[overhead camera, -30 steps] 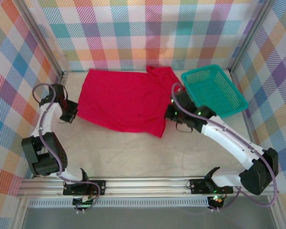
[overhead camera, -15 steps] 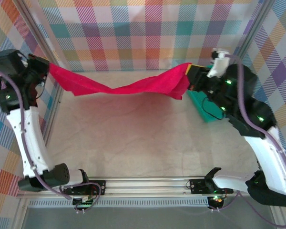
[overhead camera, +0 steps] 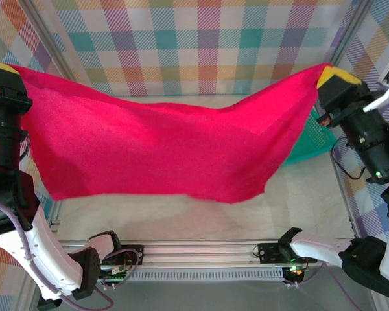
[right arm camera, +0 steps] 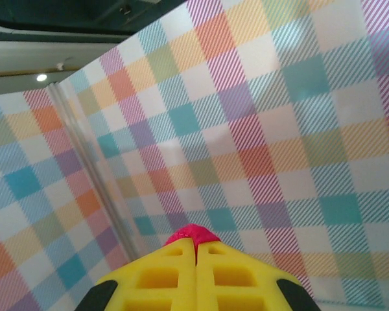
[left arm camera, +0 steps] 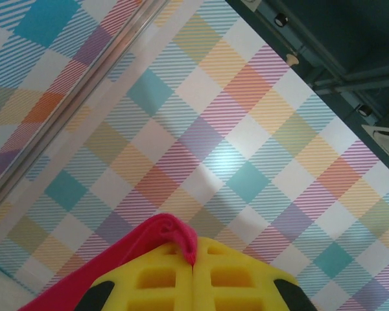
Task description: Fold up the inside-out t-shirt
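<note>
Tension right across the cell: the inside-out t-shirt (overhead camera: 155, 149) hangs spread like a red banner, one top corner at each gripper, its lower edge sagging beneath them above the table (overhead camera: 201, 223). The left gripper (overhead camera: 5, 69) has its yellow fingers (left arm camera: 159, 278) pressed together on the cloth, and in its wrist view a red fold pokes out at the tips. The right gripper (overhead camera: 337, 76) pinches the opposite corner the same way, a nub of red showing above its closed pads (right arm camera: 230, 275). Just below the right gripper, partly behind the shirt, sits the teal basket (overhead camera: 314, 139). Plaid wall (overhead camera: 201, 39) runs beyond both grippers.
</note>
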